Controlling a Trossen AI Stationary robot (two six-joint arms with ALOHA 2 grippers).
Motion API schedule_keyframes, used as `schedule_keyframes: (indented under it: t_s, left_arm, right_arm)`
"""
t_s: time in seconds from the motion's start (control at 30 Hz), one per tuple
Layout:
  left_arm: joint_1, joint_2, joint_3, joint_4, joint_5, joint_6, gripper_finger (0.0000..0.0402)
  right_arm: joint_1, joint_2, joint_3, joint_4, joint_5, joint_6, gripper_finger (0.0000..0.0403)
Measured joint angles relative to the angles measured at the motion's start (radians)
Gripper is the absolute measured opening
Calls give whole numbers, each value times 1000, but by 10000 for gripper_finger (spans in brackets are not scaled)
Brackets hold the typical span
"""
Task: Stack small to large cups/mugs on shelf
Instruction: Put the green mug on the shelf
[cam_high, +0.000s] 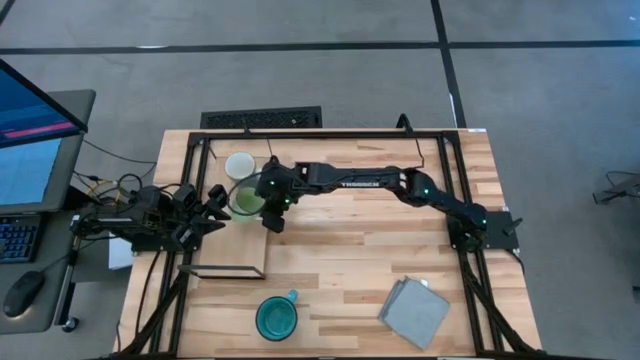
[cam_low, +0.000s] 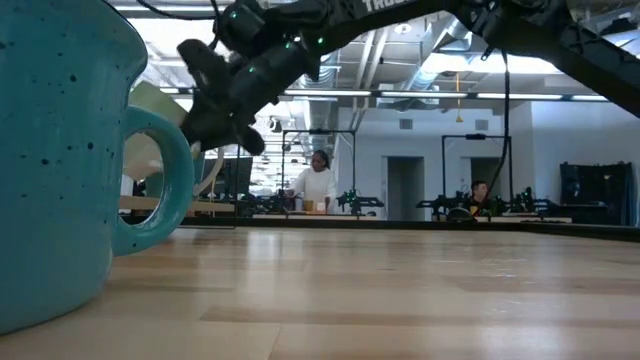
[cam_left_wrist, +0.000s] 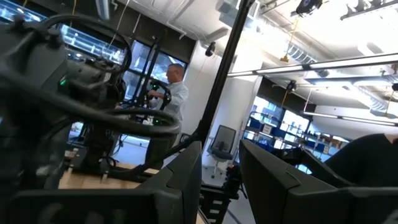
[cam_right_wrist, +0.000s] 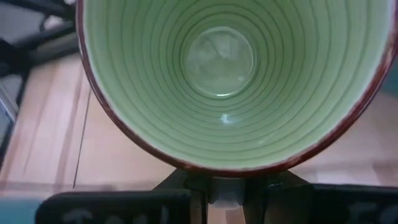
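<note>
**Green mug held aloft by right gripper; white mug on shelf, teal mug on table**

The right gripper (cam_high: 268, 203) is clamped narrowly on the handle of the light-green mug (cam_right_wrist: 230, 81), holding it above the table's far left area — just beside the white mug (cam_high: 240, 165). The wrist view looks straight into the green mug: ribbed inner wall, dark red rim, nothing inside. The white mug stands upright; nothing shows in it. The shelf (cam_high: 232, 258) lies on the tabletop nearer the front, with the white mug on its far end. The teal mug (cam_high: 276, 318) stands upright at the front edge — interior bare. A grey cloth (cam_high: 414, 312) lies to its right. The left gripper (cam_high: 213, 205) waits at the left edge, fingers partly open and holding nothing.
</note>
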Motion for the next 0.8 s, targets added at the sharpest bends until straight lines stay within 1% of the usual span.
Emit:
schedule_keyframes:
  t_s: [0.17, 0.27, 0.33, 0.43, 0.5, 0.6, 0.67, 0.73, 0.8]
  left_arm:
    - [0, 0, 0, -9, 1, 0, 98]
    - [0, 0, 0, -26, 1, 0, 98]
    - [0, 0, 0, -31, 1, 0, 99]
    - [0, 0, 0, -31, 1, 0, 99]
    - [0, 0, 0, -41, 1, 0, 99]
    - [0, 0, 0, -56, 1, 0, 99]
    - [0, 0, 0, -63, 0, 0, 99]
    - [0, 0, 0, -66, 0, 0, 99]
    - [0, 0, 0, -70, 0, 0, 99]
  right_arm:
    - [0, 4, 2, 16, 0, 17, 68]
    - [0, 2, 2, -6, 0, 19, 68]
    - [-3, 2, 4, -36, 0, 19, 68]
    - [-7, 3, 42, -109, 7, 0, 68]
    - [-7, 1, 64, -127, 44, -38, 68]
    - [-8, 1, 94, -202, 89, -89, 68]
    - [-8, 1, 95, -204, 91, -92, 68]
    - [-8, 0, 93, -269, 89, -94, 68]
    - [-7, 1, 92, -294, 89, -106, 68]
